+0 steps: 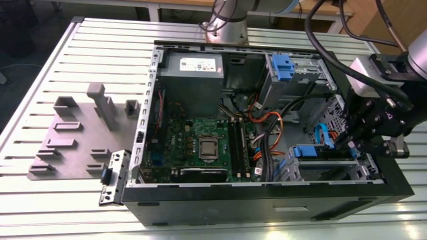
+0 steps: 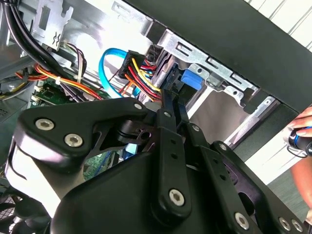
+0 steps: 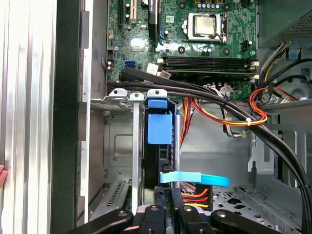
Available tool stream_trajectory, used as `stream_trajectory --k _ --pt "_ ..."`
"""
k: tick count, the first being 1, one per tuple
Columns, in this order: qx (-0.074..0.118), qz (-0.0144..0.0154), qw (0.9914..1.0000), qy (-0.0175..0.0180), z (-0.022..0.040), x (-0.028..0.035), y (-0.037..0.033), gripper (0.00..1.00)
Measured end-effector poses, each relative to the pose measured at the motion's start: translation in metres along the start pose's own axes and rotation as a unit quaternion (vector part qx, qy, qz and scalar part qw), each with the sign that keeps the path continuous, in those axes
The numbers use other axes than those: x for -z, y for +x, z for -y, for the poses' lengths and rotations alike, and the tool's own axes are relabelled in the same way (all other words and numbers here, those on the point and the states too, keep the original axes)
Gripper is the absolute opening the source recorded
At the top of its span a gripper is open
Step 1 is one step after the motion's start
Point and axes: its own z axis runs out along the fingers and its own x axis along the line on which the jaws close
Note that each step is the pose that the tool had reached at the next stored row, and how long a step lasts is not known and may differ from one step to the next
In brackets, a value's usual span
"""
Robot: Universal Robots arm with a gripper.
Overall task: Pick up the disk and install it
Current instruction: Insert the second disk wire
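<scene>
Seemingly, the black gripper (image 1: 350, 142) is closed beside the blue-framed silver-grey disk (image 3: 159, 129), standing upright in its grey metal bay (image 3: 117, 146). Nearby orange and red cables (image 3: 229, 117) could snag if it tilts.

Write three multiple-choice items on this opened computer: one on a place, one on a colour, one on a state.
1. Where is the silver-grey rectangular disk in its blue plastic carrier?
A) on the slatted table
B) in the grey metal drive cage
C) atop the power supply

2. What colour is the flat looped data cable?
A) blue
B) white
C) green

3. In what state is the black computer case?
A) side open
B) side panel closed
C) standing upright

Answers:
1. B, the carrier's blue end tab stands between the cage rails in the first wrist view.
2. A, it curves bright blue beside the red and yellow wires.
3. A, the green motherboard lies exposed.
</scene>
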Motion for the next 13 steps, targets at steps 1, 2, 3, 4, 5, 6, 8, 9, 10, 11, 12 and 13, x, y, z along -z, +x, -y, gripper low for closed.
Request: stream_trajectory --k 1,2,3,4,5,6,8,9,10,11,12,13 --pt "0.000 0.0000 1.00000 0.0000 0.0000 0.0000 -0.0001 0.16" --pt "0.000 0.0000 1.00000 0.0000 0.0000 -0.0002 -0.0003 0.16" --pt "0.000 -0.0001 1.00000 0.0000 -0.0001 -0.0002 -0.0006 0.16" --pt "0.000 -0.0001 1.00000 0.0000 -0.0001 -0.0003 -0.0008 0.16" --pt "0.000 0.0000 1.00000 0.0000 -0.0001 -0.0004 -0.0010 0.16" --pt "0.000 0.0000 1.00000 0.0000 -0.0002 -0.0005 -0.0011 0.16" --pt "0.000 -0.0001 1.00000 0.0000 -0.0005 -0.0005 -0.0018 0.16" --pt "0.000 0.0000 1.00000 0.0000 -0.0006 -0.0006 -0.0022 0.16" --pt "0.000 0.0000 1.00000 0.0000 -0.0008 -0.0007 -0.0026 0.16" --pt "0.000 0.0000 1.00000 0.0000 -0.0009 -0.0009 -0.0030 0.16" --pt "0.000 0.0000 1.00000 0.0000 -0.0010 -0.0012 -0.0032 0.16" --pt "0.000 0.0001 1.00000 0.0000 -0.0010 -0.0017 -0.0034 0.16"
